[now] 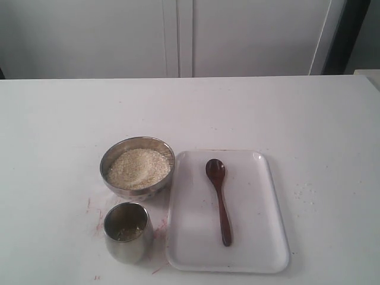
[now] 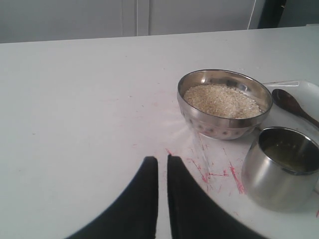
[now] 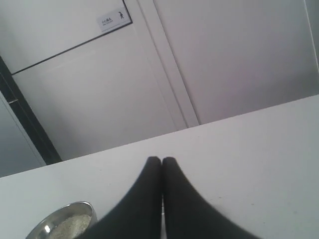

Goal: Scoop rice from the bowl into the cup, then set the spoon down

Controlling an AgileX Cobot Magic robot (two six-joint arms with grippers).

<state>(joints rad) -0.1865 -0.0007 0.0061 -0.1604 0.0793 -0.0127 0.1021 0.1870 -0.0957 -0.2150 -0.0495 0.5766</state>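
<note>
The steel bowl (image 1: pixel 137 167) holds pale rice (image 1: pixel 138 168) and stands left of a white tray. In front of it is the steel cup (image 1: pixel 127 231), with a few grains at its bottom. On the tray the dark wooden spoon (image 1: pixel 219 199) lies flat, head away from the front edge. Neither gripper shows in the exterior view. My left gripper (image 2: pixel 162 160) hovers over bare table short of the bowl (image 2: pixel 224 103) and the cup (image 2: pixel 281 167), fingers nearly touching and empty. Fingers pressed together, my right gripper (image 3: pixel 161 160) holds nothing; the bowl is well away from it, lower and ahead to the left.
The white tray (image 1: pixel 261 249) lies right of the bowl and cup. Red scratch marks (image 2: pixel 219 174) streak the table around the cup. A few spilled grains (image 1: pixel 306 193) lie right of the tray. White cabinet doors stand behind the table's far edge.
</note>
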